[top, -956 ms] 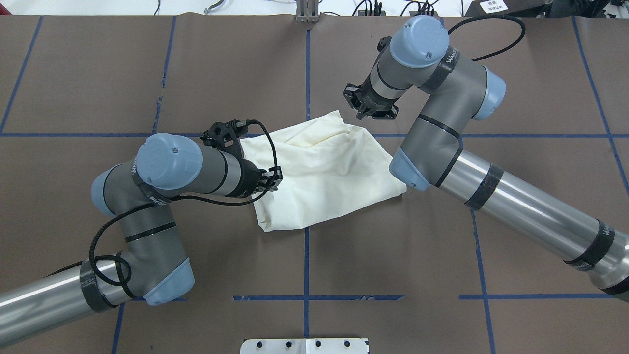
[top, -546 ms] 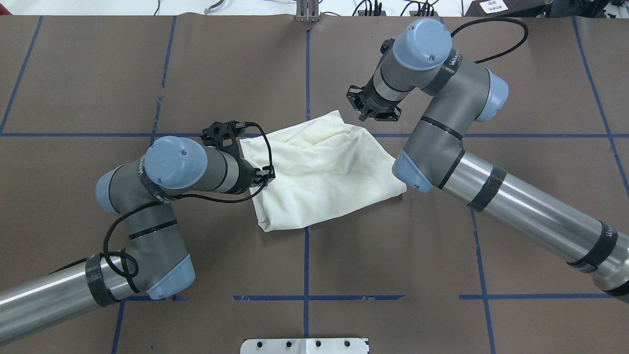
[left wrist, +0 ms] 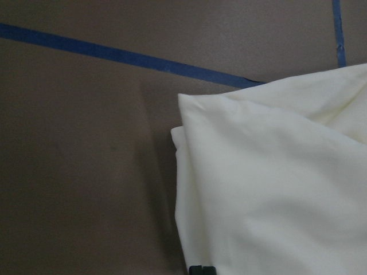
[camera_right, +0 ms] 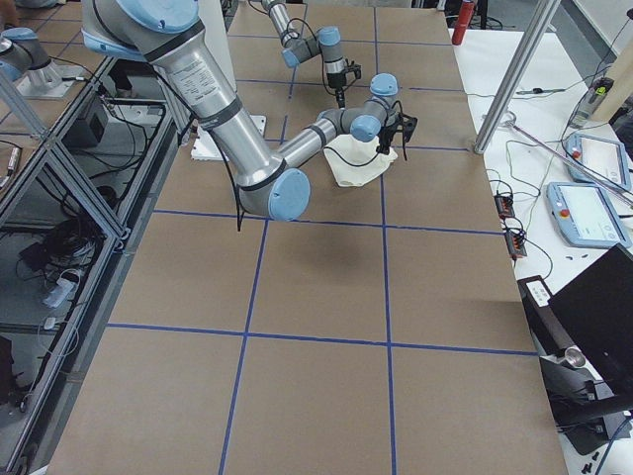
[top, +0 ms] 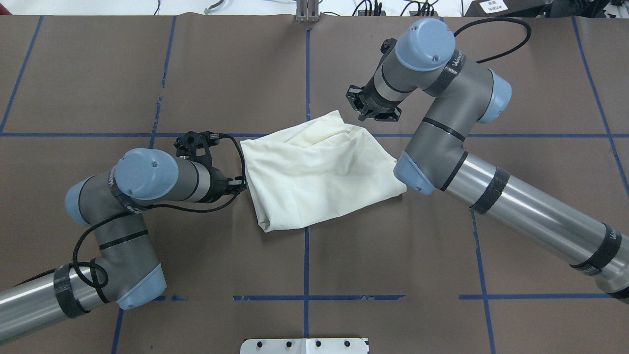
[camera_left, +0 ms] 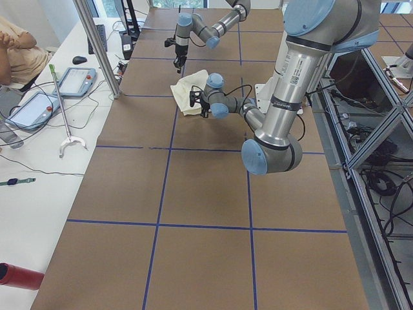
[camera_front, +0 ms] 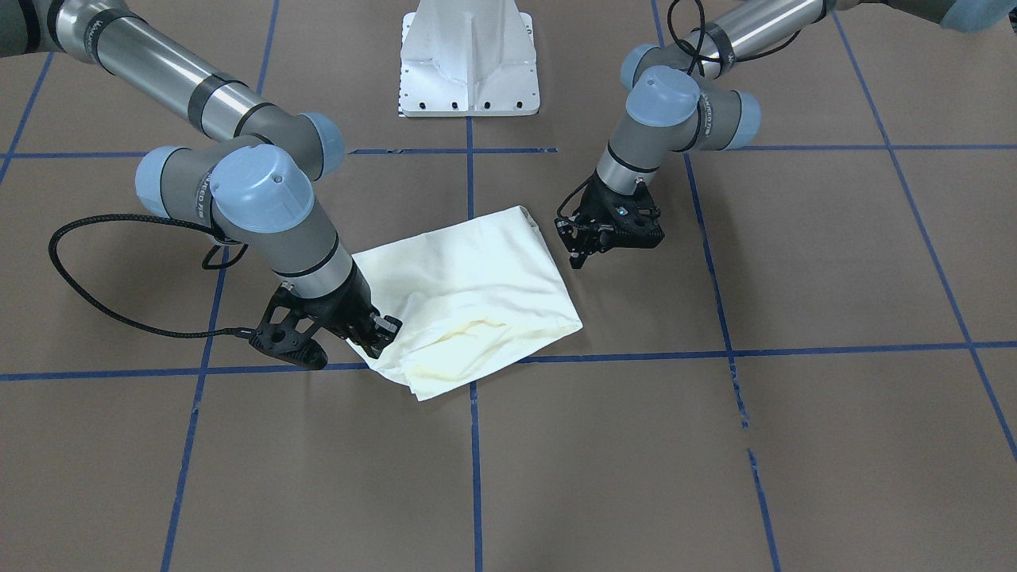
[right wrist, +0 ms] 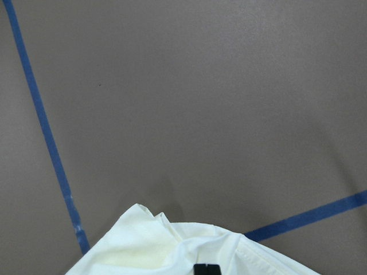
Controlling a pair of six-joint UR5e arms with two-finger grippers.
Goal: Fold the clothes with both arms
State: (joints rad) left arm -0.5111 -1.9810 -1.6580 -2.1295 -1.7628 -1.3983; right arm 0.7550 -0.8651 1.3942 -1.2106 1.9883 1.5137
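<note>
1. a brown counter (top: 98, 73) gridded with blue tape (top: 306, 69) fills the overhead view. both side views show a silver grabber pole (camera_left: 62, 110), off the counter's edge and well apart from the shirt, on the side away from the robot.
2. the cream shirt (top: 319, 172) lies folded into a rough rectangle over a crossing of tape lines, plain cloth up.
3. the white pedestal base (camera_front: 469, 63) stands on the robot's side of the shirt.
4. the left gripper (top: 239, 183) is just beside the shirt's left edge. the front view shows a gap between them.
5. the right gripper (top: 366, 112) is at the shirt's far right corner. it looks apart from above and overlaps the corner from the front, so i cannot tell if it touches.
6. each wrist view shows one dark tip over cloth. both grippers are shut.
</note>
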